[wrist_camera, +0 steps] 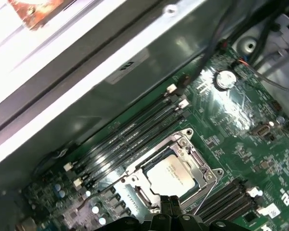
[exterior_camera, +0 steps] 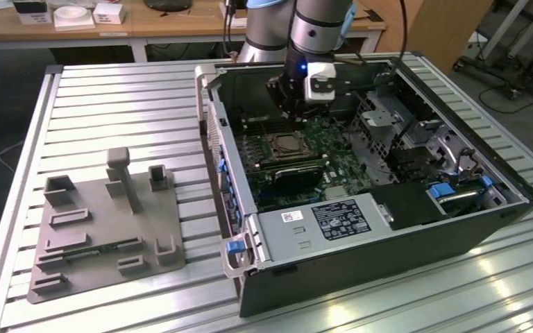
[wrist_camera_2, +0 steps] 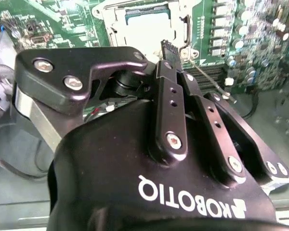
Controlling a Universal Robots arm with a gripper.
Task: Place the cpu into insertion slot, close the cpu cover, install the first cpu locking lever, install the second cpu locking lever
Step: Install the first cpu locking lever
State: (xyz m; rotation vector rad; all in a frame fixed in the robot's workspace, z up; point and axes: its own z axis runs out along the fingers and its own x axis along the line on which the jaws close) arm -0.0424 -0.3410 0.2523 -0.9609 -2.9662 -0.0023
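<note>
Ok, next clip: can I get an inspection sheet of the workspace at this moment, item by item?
Surface: slatted metal table carrying an open computer case.
Job's things: cpu sits in the insertion slot. The cpu cover appears down around it. A thin wire lever sticks out beside the socket.
Clutter: grey fixture block on the table, at the exterior view's left of the case.
Grippers: gripper shut, holding nothing, close above the socket's edge.
Cables: black cables hang behind the arm.
Surroundings: wooden desk with small boxes beyond the table.

A robotics lab: open computer tower [exterior_camera: 387, 270] on slatted aluminium bench [exterior_camera: 109, 104], desks [exterior_camera: 183, 24] behind.
</note>
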